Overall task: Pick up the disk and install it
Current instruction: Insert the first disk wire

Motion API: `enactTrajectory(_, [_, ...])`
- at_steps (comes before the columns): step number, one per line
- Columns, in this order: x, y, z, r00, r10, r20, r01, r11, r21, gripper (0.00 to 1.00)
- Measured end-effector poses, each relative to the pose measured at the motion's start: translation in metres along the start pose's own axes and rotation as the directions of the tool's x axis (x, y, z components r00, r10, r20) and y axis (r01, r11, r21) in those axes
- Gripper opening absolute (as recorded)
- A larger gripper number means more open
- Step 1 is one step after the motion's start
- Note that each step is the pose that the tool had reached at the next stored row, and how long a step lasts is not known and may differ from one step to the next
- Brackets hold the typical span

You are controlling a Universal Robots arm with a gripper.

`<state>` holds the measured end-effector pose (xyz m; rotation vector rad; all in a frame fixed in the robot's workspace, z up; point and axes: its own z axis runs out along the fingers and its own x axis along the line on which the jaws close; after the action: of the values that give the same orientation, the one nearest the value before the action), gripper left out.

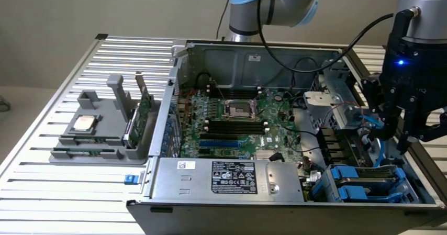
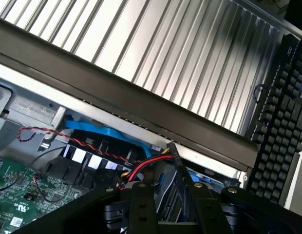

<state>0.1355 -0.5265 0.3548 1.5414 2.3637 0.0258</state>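
The disk (image 1: 365, 178) lies in its blue frame in the computer case's (image 1: 209, 214) near corner, at the exterior view's right, partly hidden by the wall. The gripper (image 1: 397, 138) hangs just above, fingers apart, holding nothing.

Open grey metal computer case (image 1: 252, 62): rests on slatted silver metal table (image 1: 70, 193).
Grey plastic fixture (image 1: 91, 101): stands just beside case, at the exterior view's left.
Black gripper (image 1: 398, 142): hangs over case's side at the exterior view's right, above blue plastic carriers (image 1: 353, 175).
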Motion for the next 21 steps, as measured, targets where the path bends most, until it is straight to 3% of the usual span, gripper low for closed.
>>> enactTrajectory(3, [-0.0026,0.0040,0.0021,1.0000,-0.007,0.0025,0.007,1.0000,0.0049,0.33])
enactTrajectory(7, [-0.0026,0.0036,0.0020,0.9998,-0.012,0.0174,0.012,0.9999,0.0120,0.33])
enactTrajectory(9, [-0.0018,0.0034,0.0017,0.9994,-0.017,0.0316,0.016,0.9997,0.0181,0.33])
enactTrajectory(12, [0.0003,0.0037,0.0013,0.9974,-0.028,0.0656,0.026,0.9991,0.0330,0.33])
enactTrajectory(14, [0.0005,0.0036,0.0013,0.9963,-0.033,0.0787,0.030,0.9988,0.0391,0.33])
enactTrajectory(16, [0.0001,0.0034,0.0012,0.9958,-0.036,0.0843,0.033,0.9986,0.0417,0.33])
enactTrajectory(21, [-0.0068,0.0011,0.0026,0.9957,-0.039,0.0842,0.035,0.9985,0.0417,0.33])
